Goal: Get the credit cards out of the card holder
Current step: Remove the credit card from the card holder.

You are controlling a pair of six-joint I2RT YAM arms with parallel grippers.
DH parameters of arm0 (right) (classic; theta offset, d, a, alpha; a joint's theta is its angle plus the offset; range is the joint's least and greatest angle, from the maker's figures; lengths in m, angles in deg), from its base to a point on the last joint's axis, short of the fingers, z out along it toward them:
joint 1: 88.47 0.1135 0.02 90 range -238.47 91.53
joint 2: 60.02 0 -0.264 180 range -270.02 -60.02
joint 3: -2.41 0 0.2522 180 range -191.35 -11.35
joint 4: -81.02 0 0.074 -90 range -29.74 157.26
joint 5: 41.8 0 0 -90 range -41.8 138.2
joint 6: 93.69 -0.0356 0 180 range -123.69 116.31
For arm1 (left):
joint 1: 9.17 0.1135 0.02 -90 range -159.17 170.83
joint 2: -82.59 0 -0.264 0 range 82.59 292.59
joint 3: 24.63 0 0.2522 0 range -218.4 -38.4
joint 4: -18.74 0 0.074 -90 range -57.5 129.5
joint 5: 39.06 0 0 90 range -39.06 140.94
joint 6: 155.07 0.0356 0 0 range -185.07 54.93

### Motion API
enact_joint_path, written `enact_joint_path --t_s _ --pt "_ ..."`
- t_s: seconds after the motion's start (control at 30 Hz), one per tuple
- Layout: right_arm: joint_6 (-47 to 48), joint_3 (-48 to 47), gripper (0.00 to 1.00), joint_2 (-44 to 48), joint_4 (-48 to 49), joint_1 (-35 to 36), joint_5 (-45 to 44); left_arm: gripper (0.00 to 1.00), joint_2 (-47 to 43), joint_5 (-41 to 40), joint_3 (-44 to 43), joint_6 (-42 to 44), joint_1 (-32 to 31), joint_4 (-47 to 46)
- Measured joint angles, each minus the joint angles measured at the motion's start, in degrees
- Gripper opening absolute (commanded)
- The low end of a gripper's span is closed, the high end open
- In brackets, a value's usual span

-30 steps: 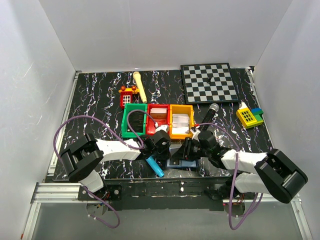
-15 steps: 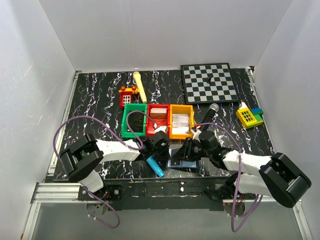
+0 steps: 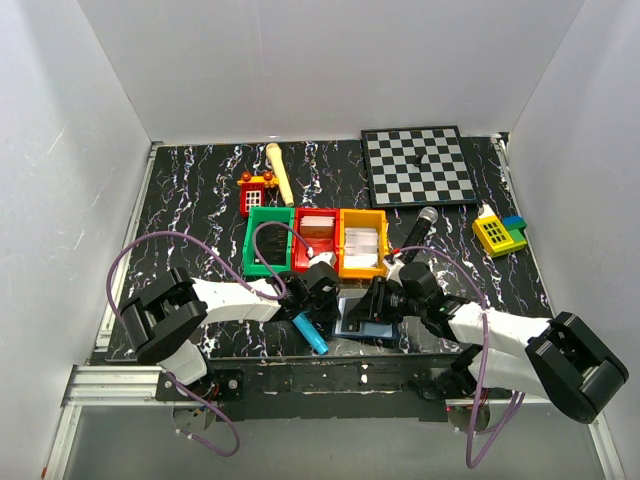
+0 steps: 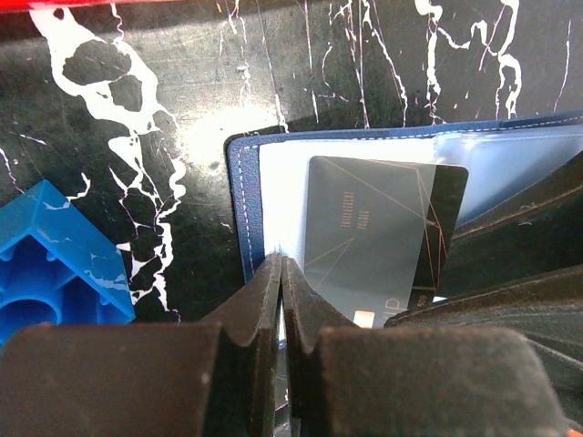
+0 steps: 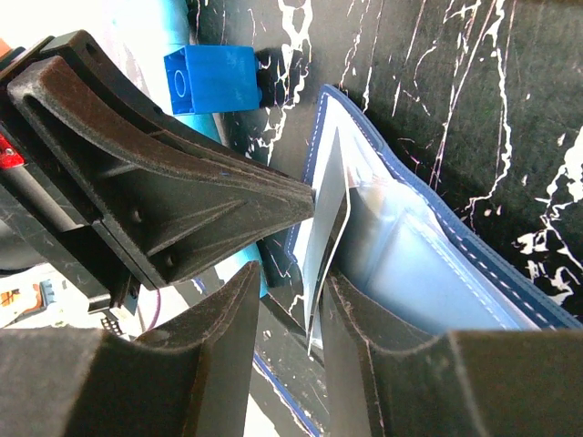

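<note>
Down at the near edge of the marbled table [image 3: 200, 200], about the middle, the card holder [image 3: 358, 322] lies open with its pale blue inside up. It is just near of the red bin [image 3: 298, 240] and the orange bin [image 3: 342, 250]. A green bin [image 3: 250, 245] stands to the left of those two.

A dark credit card [image 4: 378, 232] sits on the holder's left page, partly slid out of its clear pocket. Its chip shows at the near edge.

The left gripper [image 4: 281, 273] comes in from the holder's left side. Its jaws are pressed fully together, and their tips rest at the near-left edge of the pale page. Whether they pinch that page edge I cannot tell.

The right gripper [image 5: 291, 282] reaches in from the right, and its jaws stand partly apart. The card's edge rises into the gap between them, close against one finger [image 5: 383, 337]. No firm grip shows.

A small blue brick [image 4: 50, 264] lies on the table just left of the holder. A cyan toy [image 3: 310, 333] lies beside it, near the left gripper. A chessboard [image 3: 418, 165] sits at the far right of the table, well apart from the grippers.
</note>
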Motion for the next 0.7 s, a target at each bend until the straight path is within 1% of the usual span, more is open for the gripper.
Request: enact_joint_path --t_s 0.7 --pt "0.59 0.00 0.38 4.28 -3.89 -0.17 -0.55 0.00 0.55 0.92 -0.66 -1.29 0.61 0.94"
